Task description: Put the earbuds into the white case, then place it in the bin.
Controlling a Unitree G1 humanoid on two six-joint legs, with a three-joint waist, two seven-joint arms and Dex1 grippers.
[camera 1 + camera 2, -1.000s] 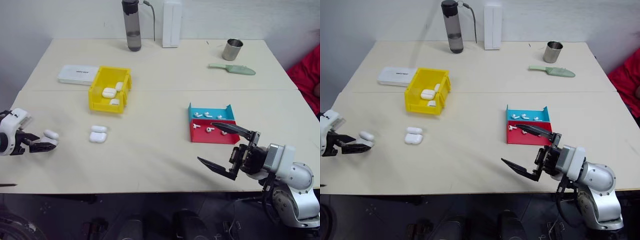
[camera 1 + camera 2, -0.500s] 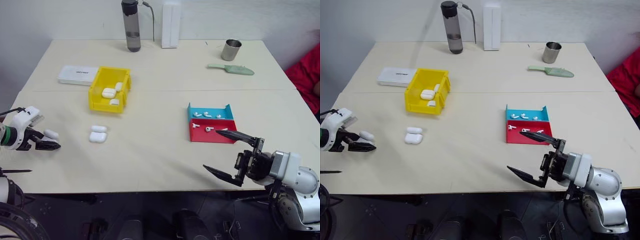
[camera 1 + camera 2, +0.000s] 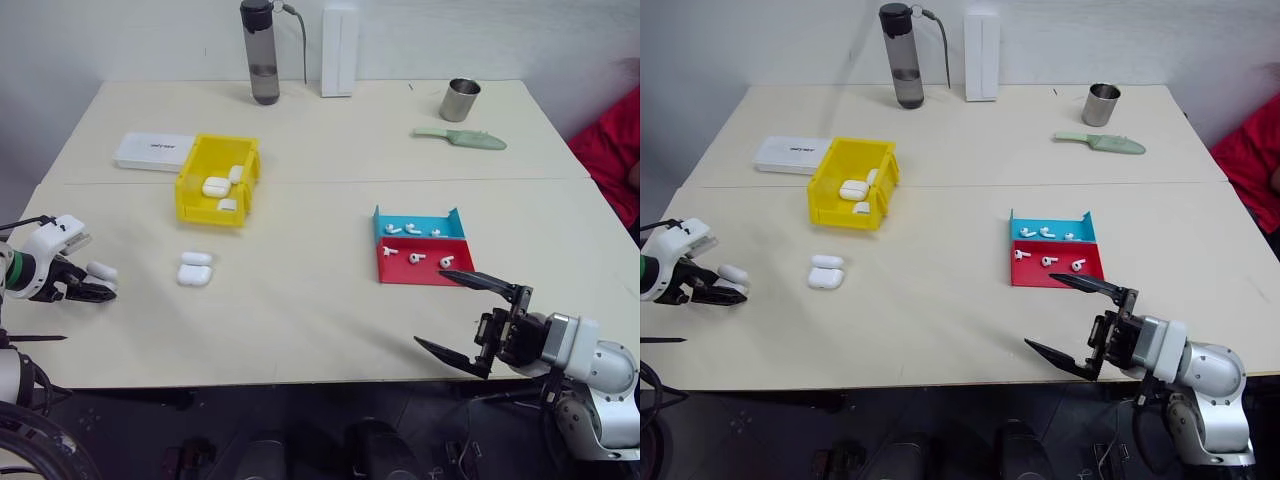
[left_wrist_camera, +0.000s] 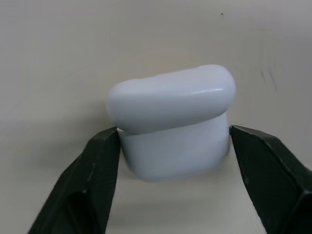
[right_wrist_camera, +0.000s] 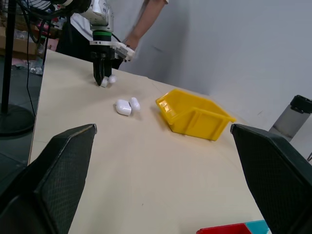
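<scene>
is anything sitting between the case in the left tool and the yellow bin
The open white case on the table lies off the line from the white case in the left tool to the bin. Nothing intervenes.

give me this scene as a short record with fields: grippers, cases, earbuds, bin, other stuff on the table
left gripper: closing on a white case at the table's left edge
right gripper: open, holding nothing, near the front edge
loose cases: one, lid open, in front of the bin
bin: yellow, several white cases inside
earbuds: loose in the red and blue tray
flat white box: left of the bin
far side: dark bottle, metal cup, green scoop
</scene>
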